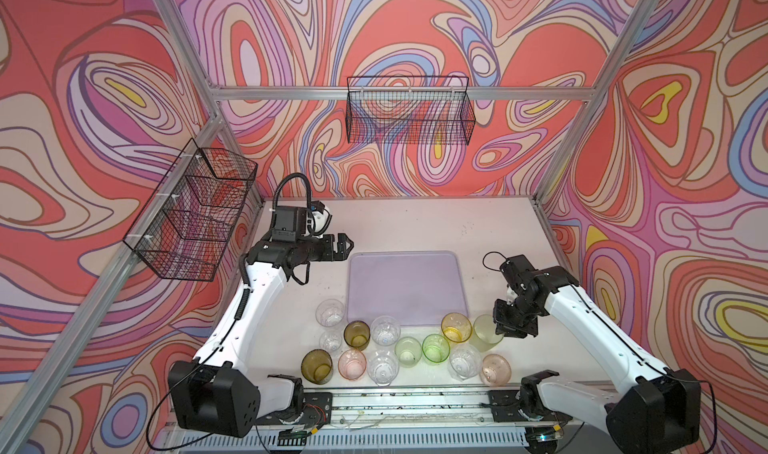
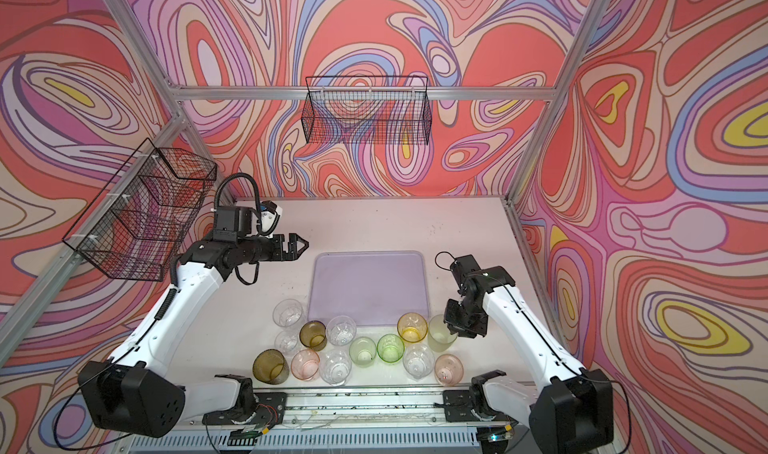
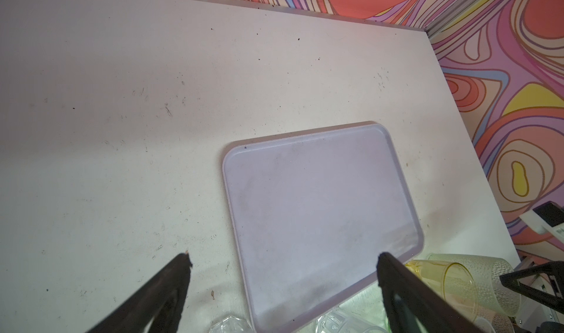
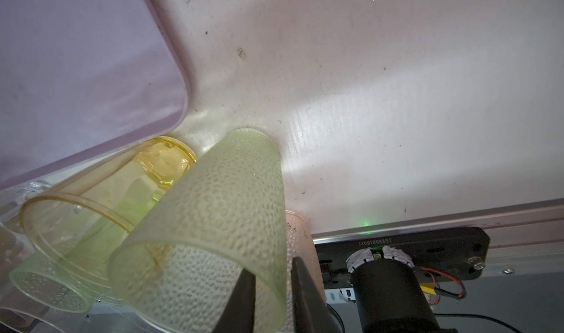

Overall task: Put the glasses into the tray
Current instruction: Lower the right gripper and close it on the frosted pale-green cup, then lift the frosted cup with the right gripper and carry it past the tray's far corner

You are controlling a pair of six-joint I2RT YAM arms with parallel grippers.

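Right hand straddles wall of tall glass.

Both top views are looking down from high at the front, facing the swirly pink back wall, sharing the whole white flat table. The left wrist view is looking down on the flat pale lilac plastic tray from well above. The right wrist view is sitting very near the tall bumpy yellow-green glass, sharing that tray's corner.
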